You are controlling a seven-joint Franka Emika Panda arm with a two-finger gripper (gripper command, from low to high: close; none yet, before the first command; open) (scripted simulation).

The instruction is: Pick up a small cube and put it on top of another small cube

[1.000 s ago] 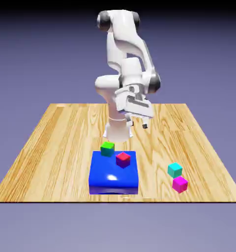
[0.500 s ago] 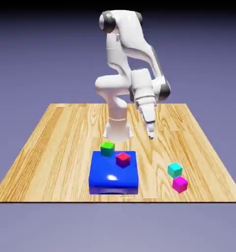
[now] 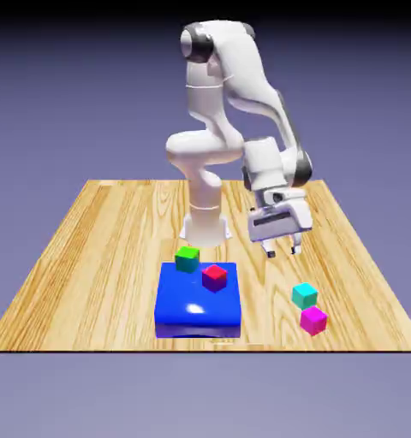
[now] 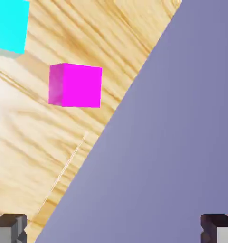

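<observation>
The white arm [image 3: 230,103] arched out over the table [image 3: 89,248], its hand [image 3: 282,250] hanging fingers-down with both tips spread wide and nothing between them. The hand hovered above bare wood, just beyond the small cyan cube [image 3: 305,295], which sat near the table's front edge on the exterior view's right, with a magenta cube [image 3: 313,320] just beside it on the near side. To the left, a blue slab [image 3: 198,301] carried a red cube [image 3: 214,277], with a green cube [image 3: 187,258] at its far edge. The hand view showed the magenta cube close to the table's edge.
</observation>
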